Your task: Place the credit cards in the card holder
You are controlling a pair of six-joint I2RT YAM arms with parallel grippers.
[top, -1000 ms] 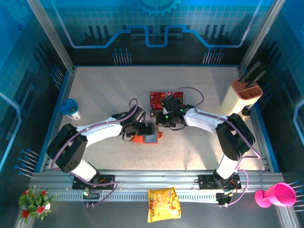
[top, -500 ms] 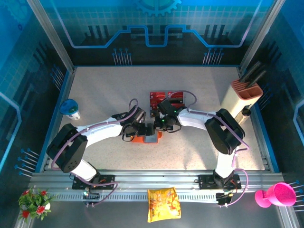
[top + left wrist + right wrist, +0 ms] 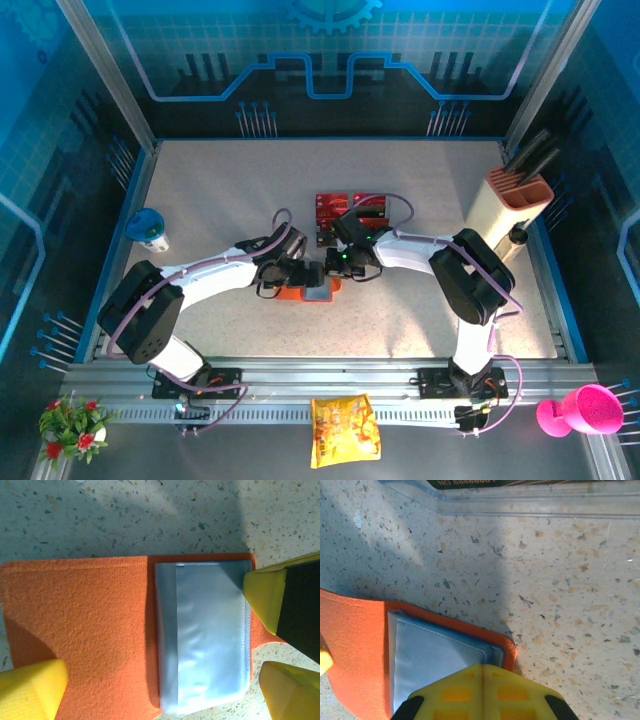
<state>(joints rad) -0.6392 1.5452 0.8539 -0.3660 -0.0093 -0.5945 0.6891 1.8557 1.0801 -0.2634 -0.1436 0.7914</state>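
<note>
in the left wrist view the left gripper point(image 3: 160, 692) stands wide open across the card holder point(image 3: 85, 630). one yellow pad point(image 3: 30, 692) is over the orange flap at lower left, the other is off the lower right edge, and it grips nothing. the right gripper point(image 3: 482, 680) has its fingers closed together with no card seen between them, its tip at the holder's corner by the grey-blue pocket point(image 3: 205, 640), which looks empty. we judge the holder needs pinning flat and the pocket mouth lifting before a card goes in. farther up, at the centre of the top view, the credit cards point(image 3: 330, 206) sit in the clear rack point(image 3: 520, 504).
</note>
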